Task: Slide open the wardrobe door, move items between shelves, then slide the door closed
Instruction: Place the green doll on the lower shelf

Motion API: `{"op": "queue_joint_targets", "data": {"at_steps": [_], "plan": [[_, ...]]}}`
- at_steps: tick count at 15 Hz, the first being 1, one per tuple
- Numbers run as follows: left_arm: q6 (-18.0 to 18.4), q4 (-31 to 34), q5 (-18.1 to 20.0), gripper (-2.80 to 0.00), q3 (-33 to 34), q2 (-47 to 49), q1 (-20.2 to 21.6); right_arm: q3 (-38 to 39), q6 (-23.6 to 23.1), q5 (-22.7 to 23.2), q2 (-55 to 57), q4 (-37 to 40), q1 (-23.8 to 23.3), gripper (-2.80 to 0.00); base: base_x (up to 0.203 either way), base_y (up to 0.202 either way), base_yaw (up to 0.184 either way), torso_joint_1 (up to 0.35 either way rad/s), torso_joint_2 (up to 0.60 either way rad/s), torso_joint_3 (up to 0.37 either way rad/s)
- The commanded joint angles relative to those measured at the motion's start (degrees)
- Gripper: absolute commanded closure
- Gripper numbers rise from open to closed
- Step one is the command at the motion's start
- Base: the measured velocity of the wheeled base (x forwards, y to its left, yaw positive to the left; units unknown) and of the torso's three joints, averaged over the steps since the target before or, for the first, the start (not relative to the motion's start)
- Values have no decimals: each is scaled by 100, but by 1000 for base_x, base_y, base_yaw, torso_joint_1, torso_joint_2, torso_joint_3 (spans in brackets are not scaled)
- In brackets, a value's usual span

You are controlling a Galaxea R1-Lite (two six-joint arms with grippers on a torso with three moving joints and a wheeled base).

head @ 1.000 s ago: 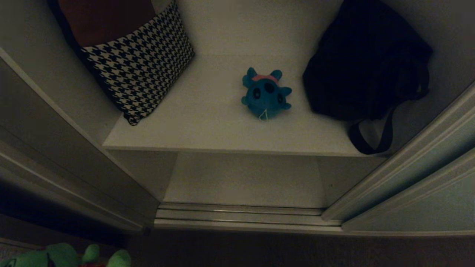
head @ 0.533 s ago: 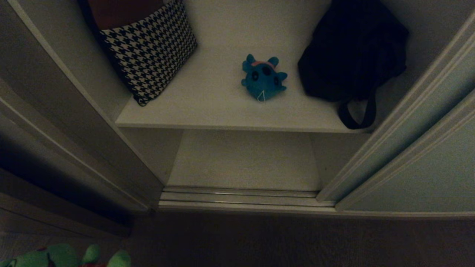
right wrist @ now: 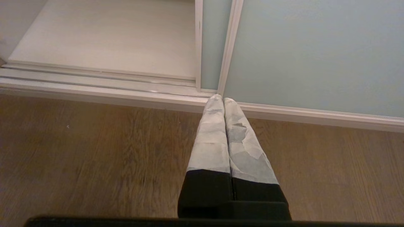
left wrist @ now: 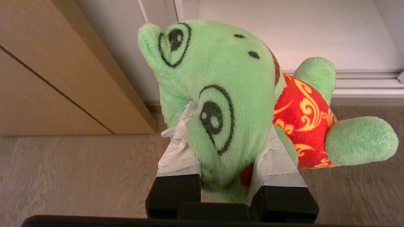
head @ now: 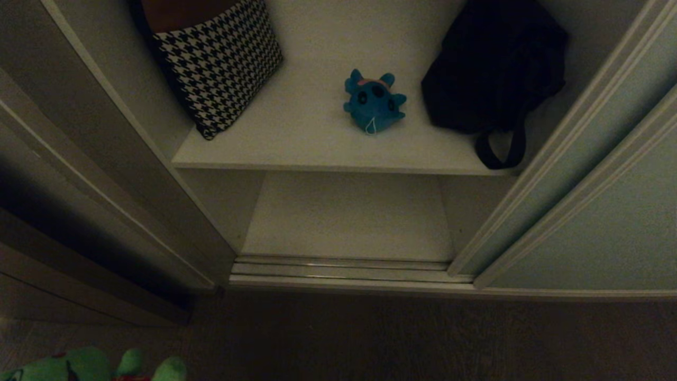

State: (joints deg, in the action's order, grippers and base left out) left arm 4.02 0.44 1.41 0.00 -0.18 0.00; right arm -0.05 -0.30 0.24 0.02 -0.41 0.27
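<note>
Left gripper (left wrist: pixel 225 171) clamped on my green plush toy (left wrist: pixel 233 104), above floor outside wardrobe. Right gripper (right wrist: pixel 223 100) pressed closed, empty. Blue plush toy (head: pixel 374 101) on upper shelf (head: pixel 317 143); sliding wardrobe door (head: pixel 597 222) open.

on the upper shelf (head: pixel 317 148) the blue toy (head: pixel 374 101) sits between the cushion (head: pixel 222 58) on its left and the bag (head: pixel 492 69) on its right. the lower shelf (head: pixel 349 217) lies beneath, behind the floor track (head: pixel 344 270). the sliding wardrobe door (head: pixel 597 222) stands at the right, and the green toy (head: pixel 95 365) is before the wardrobe, low at the left.
</note>
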Motion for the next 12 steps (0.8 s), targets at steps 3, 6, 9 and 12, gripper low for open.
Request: {"op": "queue_joint_targets", "data": {"at_steps": [3,6,9,12], "plan": [[-33,0,-8,0,0,9,0,-4,-5,2,-2,-2,8,0,0,0,0,0,0,0],[-73,-6,-9,0,0,9,0,-4,-5,2,-2,-2,8,0,0,0,0,0,0,0],[-155,-18,-9,0,0,18,0,1,-5,2,-2,-2,4,0,0,0,0,-2,-1,-15],[-173,-26,-9,0,0,18,0,-4,-5,2,-2,-2,5,0,0,0,0,2,0,-138]]}}
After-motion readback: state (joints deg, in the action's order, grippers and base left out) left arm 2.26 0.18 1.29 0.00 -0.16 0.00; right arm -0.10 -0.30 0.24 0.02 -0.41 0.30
